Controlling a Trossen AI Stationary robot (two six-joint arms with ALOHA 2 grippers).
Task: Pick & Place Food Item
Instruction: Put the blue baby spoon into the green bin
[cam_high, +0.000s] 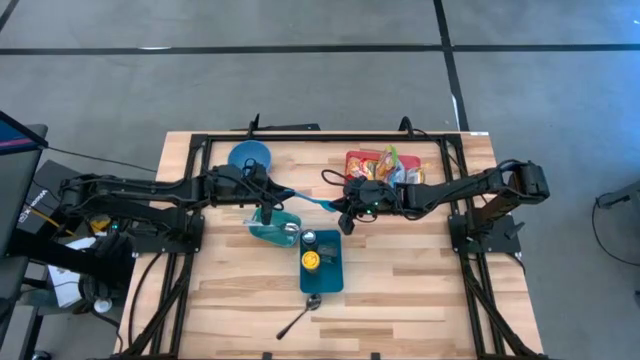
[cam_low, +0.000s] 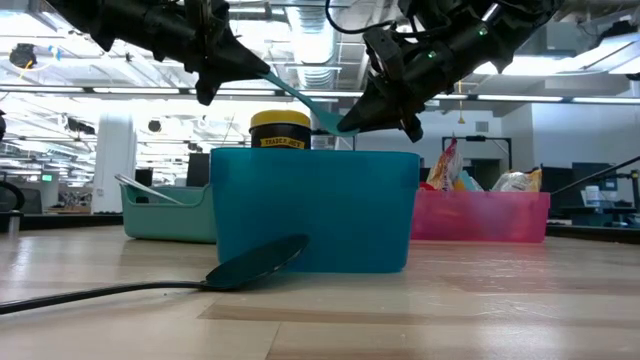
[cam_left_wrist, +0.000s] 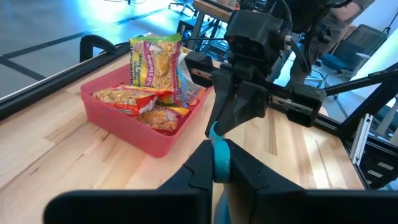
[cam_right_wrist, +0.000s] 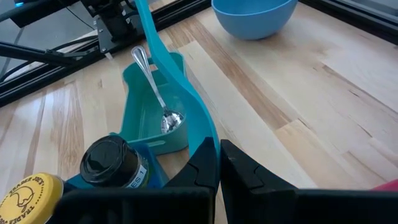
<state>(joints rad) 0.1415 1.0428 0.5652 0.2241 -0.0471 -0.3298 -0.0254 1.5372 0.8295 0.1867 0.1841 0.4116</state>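
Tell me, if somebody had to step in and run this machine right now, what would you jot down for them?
Left gripper: shut on one end of the teal utensil.
Right gripper: shut on its other end, so both arms hold it in the air between them, above the table.
Teal tray: holds a metal spoon.
Blue bin: holds two jars.
Pink bin: full of snack packets, none taken out yet.
Blue bowl and a dark spoon lie loose.
Left to do: one arm must let go; no food has been placed yet.

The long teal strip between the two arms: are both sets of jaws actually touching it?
Touching. The left wrist view shows the left gripper shut on the teal strip; the right wrist view shows the right gripper shut on its other end.
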